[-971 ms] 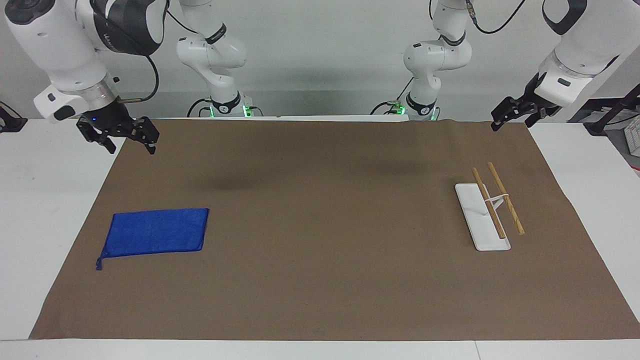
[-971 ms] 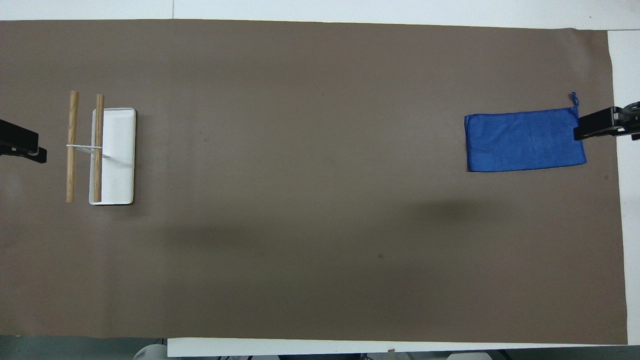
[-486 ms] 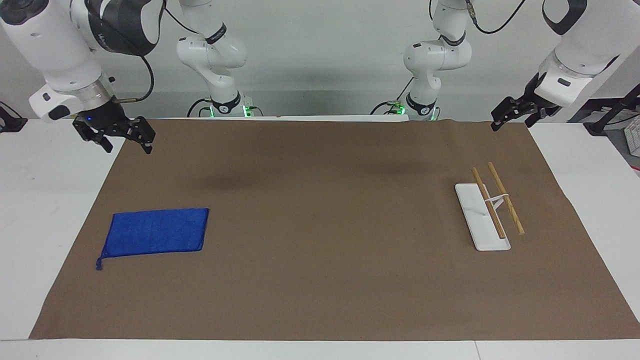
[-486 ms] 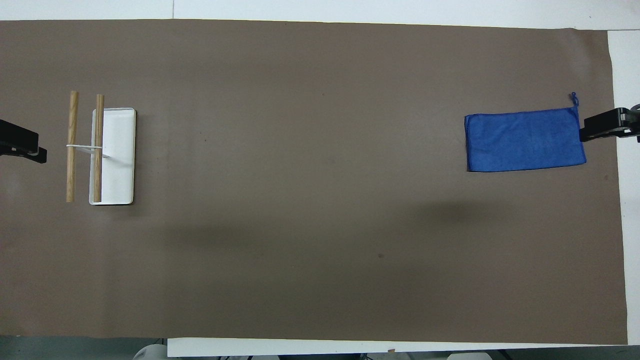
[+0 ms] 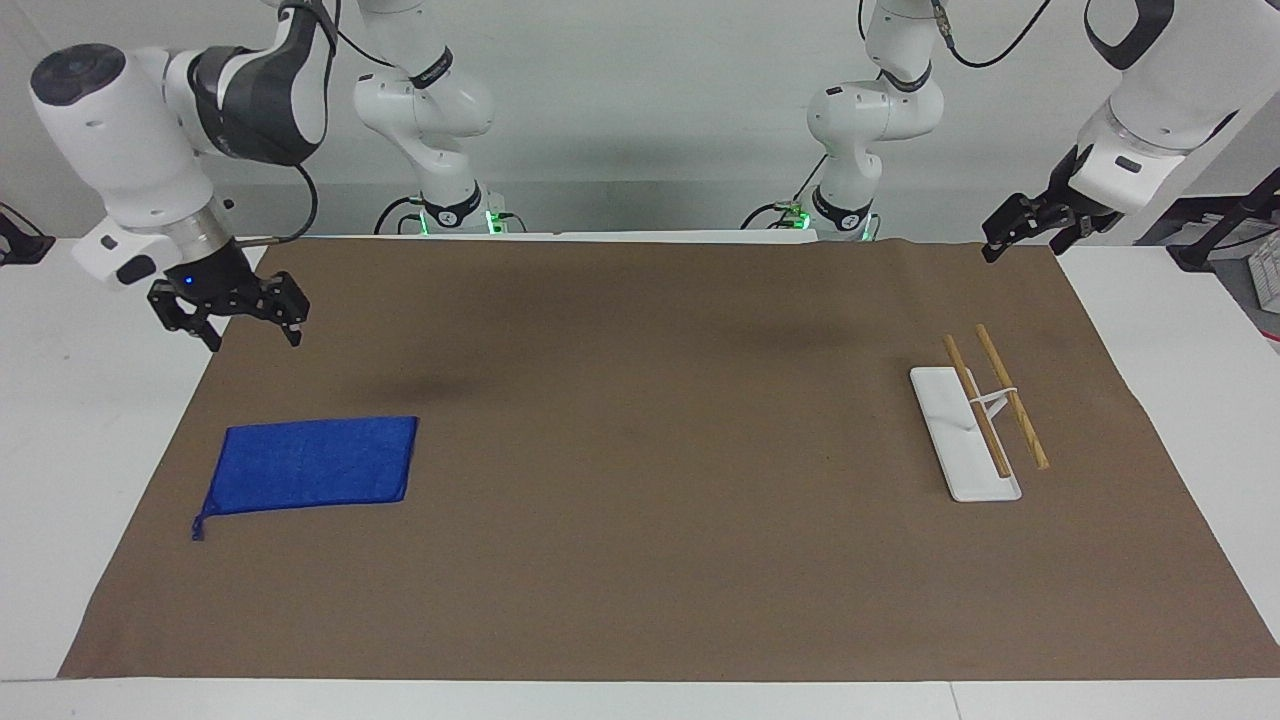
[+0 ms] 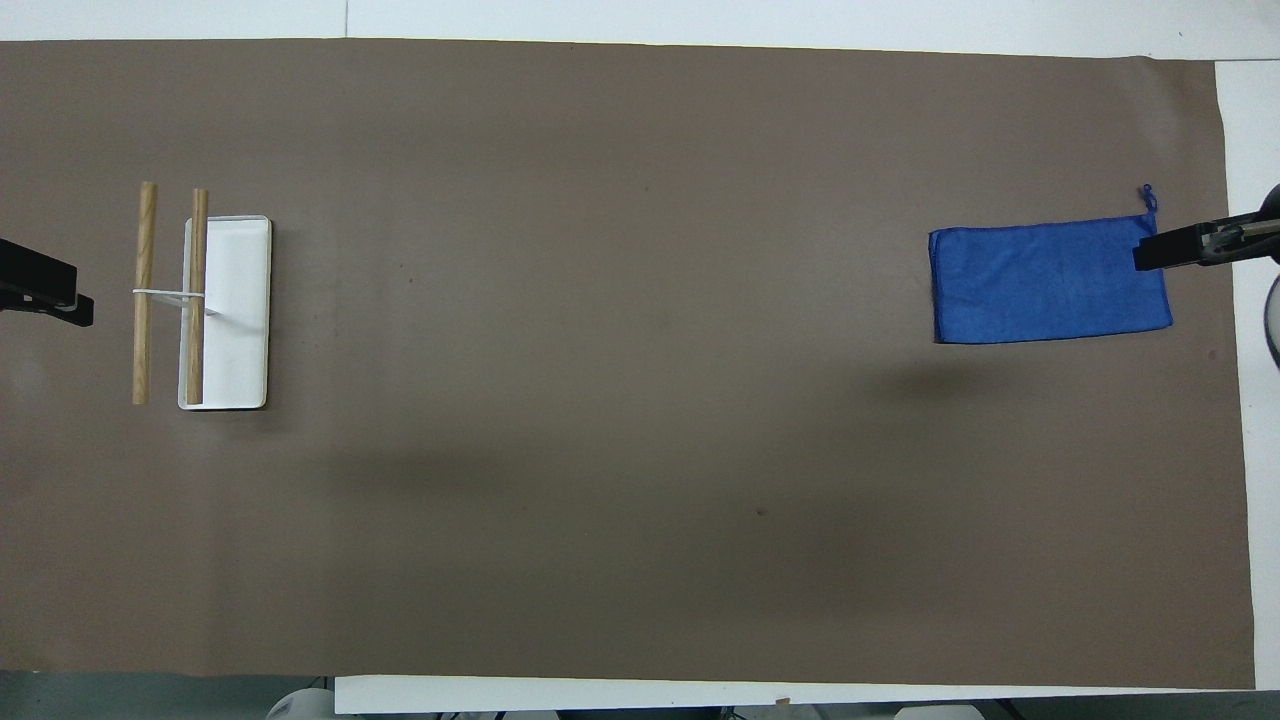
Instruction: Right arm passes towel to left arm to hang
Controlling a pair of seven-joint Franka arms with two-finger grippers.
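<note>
1. We see the mat [image 5: 640, 560] covering nearly the whole table; it gives the work one plain surface.
2. The right arm [image 5: 150, 160] enters the facing view at 10 o'clock. Its gripper [image 5: 245, 325] hangs in the air over the mat's edge, pointing down with fingers spread, above and apart from the towel. We judge this to be the approach to a pick.
3. The left arm [image 5: 1160, 90] waits at 2 o'clock in the facing view. Its gripper [image 5: 1025, 232] hovers over the mat's corner with fingers apart, holding nothing, placed near the rack for the later handover.
4. The towel [image 5: 312, 464] lies flat on the mat at 8 o'clock in the facing view, untouched, with its loop [image 5: 198, 528] at the corner farthest from the robots.
5. The rack [image 5: 965, 432] stands at 3 o'clock, with two bare wooden rods [image 5: 1010, 395] above a white base.
</note>
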